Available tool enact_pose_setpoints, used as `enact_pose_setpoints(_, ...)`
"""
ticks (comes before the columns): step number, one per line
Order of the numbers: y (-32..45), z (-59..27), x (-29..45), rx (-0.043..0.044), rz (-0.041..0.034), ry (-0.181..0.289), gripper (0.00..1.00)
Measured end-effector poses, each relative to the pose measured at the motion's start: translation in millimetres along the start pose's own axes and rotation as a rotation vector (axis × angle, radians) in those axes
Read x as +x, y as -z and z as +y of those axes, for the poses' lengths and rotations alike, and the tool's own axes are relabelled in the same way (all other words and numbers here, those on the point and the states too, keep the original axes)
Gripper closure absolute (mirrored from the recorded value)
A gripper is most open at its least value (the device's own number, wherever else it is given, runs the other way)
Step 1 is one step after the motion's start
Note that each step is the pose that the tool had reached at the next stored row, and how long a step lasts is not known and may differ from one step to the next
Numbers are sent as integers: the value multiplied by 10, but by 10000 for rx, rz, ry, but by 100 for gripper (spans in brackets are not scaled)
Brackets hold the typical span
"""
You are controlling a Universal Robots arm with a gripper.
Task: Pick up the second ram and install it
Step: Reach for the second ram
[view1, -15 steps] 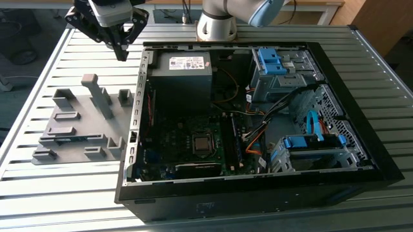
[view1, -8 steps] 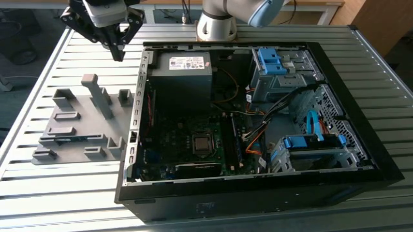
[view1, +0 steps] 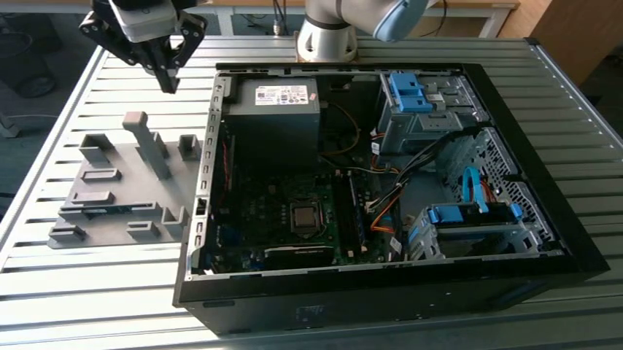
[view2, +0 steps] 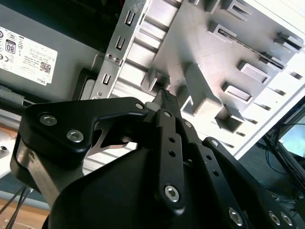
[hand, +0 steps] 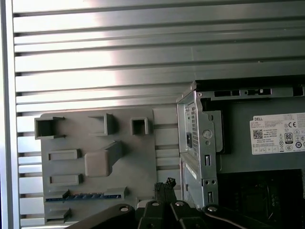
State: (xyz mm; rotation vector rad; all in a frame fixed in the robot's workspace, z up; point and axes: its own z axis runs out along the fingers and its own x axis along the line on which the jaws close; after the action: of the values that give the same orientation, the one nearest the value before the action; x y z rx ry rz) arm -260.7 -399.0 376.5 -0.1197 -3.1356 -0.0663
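The second ram (hand: 86, 195) shows as a thin blue-green edge standing in a long slot of the grey holder plate (hand: 138, 162). That holder plate (view1: 117, 171) lies on the slatted table at the exterior view's left, beside the open computer case (view1: 389, 168). My gripper (view1: 168, 82) hangs above the table past the plate's far end, near the case corner by the power supply (view1: 274, 109). Its fingertips (hand: 164, 185) meet with nothing between them, well apart from the ram. In the second wrist view the gripper (view2: 166, 97) points at the plate's blocks.
Tall grey blocks (view1: 146, 142) stick up from the holder plate. The case's metal side wall (view1: 209, 160) rises beside the plate. Inside the case are the motherboard (view1: 292, 215), orange and black cables (view1: 389, 197) and blue drive bays (view1: 467, 215). The arm's base (view1: 326, 36) stands behind the case.
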Motion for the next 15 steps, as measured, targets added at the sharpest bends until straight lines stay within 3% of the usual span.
enact_pose_setpoints(10, -15, -134, 172, 2, 8, 3, 89)
enact_pose_setpoints(15, -24, -172, 328, 1, 10, 9, 89)
